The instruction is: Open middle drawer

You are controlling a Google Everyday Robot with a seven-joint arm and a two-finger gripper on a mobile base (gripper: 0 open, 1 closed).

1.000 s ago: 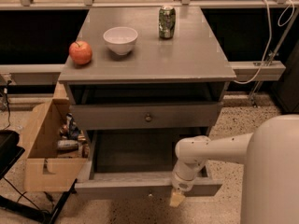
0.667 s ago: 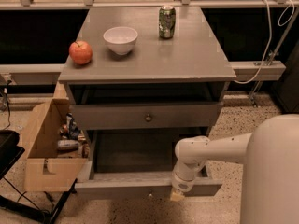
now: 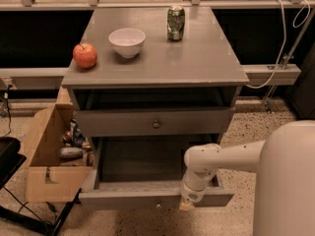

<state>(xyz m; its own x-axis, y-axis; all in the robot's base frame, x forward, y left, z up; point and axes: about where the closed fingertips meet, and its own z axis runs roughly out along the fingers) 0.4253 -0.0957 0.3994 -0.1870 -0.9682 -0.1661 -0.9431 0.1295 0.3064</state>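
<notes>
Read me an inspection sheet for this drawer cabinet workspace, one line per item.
Surface: grey cabinet top, carrying three items.
Job's things: middle drawer pulled far out.
Clutter: red apple, white bowl and green can on the cabinet top.
Grippers: tool at the middle drawer's front panel, right of centre.
Cables: white cable hanging at right; black cable on the floor at left.
Surroundings: upper drawer with a round knob; cardboard box of odds left of the cabinet; speckled floor.

White rounded arm (image 3: pixel 224 156), smooth shell; tan-tipped gripper (image 3: pixel 187 205) at lowest drawer (image 3: pixel 128 198).
</notes>
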